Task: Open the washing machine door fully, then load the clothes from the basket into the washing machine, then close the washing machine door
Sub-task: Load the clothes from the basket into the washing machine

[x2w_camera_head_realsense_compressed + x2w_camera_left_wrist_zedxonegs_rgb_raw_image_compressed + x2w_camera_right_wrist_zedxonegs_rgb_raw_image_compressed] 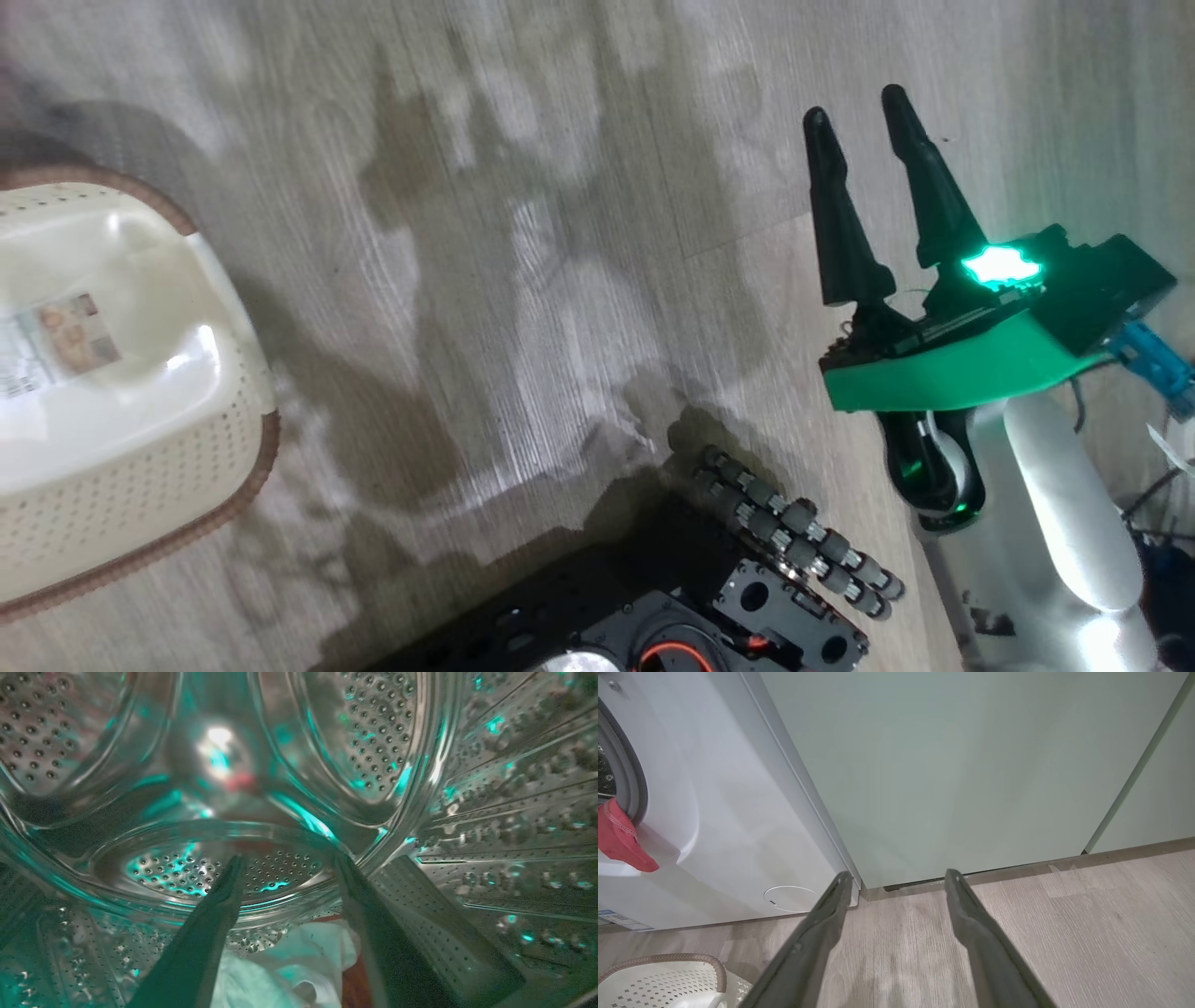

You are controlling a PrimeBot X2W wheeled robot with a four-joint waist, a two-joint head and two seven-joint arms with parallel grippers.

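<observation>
My left gripper (288, 858) hangs spread inside the perforated steel drum (514, 812) of the big white front-loading washing machine (719, 812), above the soft, light red-and-white fabric garment (299, 961), whose red edge droops over the grey rubber gasket (640, 788), so I'd pinch that bunched fold; my right gripper (899, 875) gapes empty.

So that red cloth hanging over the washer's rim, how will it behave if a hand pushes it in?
Probably floppy: the clothes droop limply over the gasket of the washing machine. Likely light, being thin stitched fabric. A push would probably bunch it rather than slide it whole.
</observation>
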